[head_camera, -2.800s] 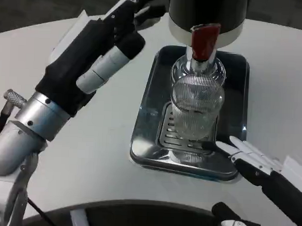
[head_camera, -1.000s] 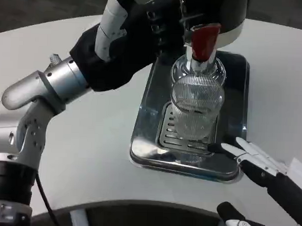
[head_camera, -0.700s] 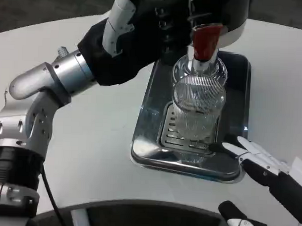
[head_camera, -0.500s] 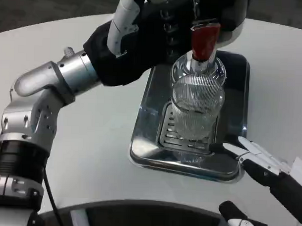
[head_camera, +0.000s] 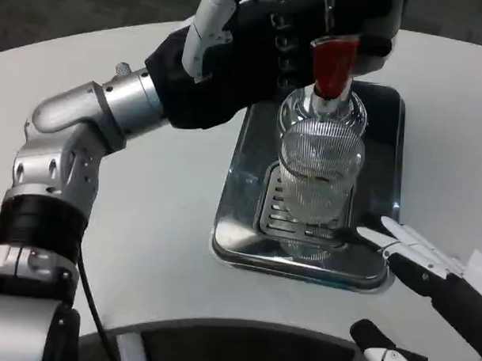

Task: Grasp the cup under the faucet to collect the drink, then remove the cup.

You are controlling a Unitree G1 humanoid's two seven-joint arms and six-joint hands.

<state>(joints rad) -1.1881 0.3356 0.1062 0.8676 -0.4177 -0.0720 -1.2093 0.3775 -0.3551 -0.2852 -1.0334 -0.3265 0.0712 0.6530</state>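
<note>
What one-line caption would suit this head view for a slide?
Left hand up at the dispenser's red tap handle, ribbed clear cup on the steel drip tray, right hand beside it.

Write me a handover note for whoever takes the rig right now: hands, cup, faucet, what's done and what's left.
Left robot hand: raised at the dispenser beside the red faucet lever; whether it grips the lever I cannot tell.
Right robot hand: open, fingers pointing at the tray's near right corner, not touching the cup.
Ribbed glass cup: upright on the tray's grate, under the faucet.
Done: cup positioned.
Left: grasp the cup, collect the drink, remove the cup.
</note>
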